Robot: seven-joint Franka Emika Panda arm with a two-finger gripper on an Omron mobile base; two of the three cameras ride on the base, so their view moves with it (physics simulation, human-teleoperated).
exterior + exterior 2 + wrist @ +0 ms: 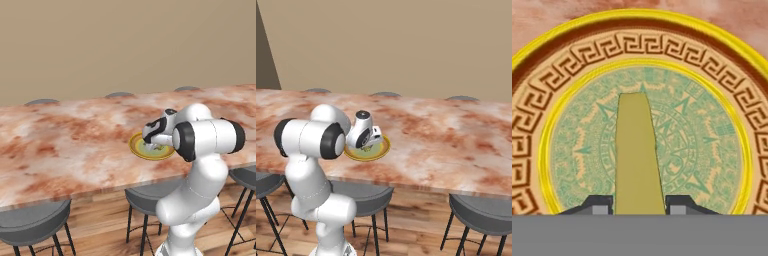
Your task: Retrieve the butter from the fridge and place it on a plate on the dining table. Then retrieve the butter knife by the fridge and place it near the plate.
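A long table (65, 145) with a reddish-brown and white marbled top runs across the middle of both base views before a plain tan wall (125, 40), with round grey stools (32, 220) on dark legs along its near edge above a wooden plank floor (100, 235) and more stool tops (385, 93) peeking over the far edge. Near the table's front edge, at the centre of the left base view, lies the round plate (137, 146) with a yellow rim, a brown key-pattern band and a pale green centre, and the white arm's hand hangs right over it, hiding much of the plate. In the hand view the fingers (639, 207) at the bottom centre are closed narrowly on the pale-yellow rectangular stick of butter (637, 155), which stretches from them up over the plate's green centre.
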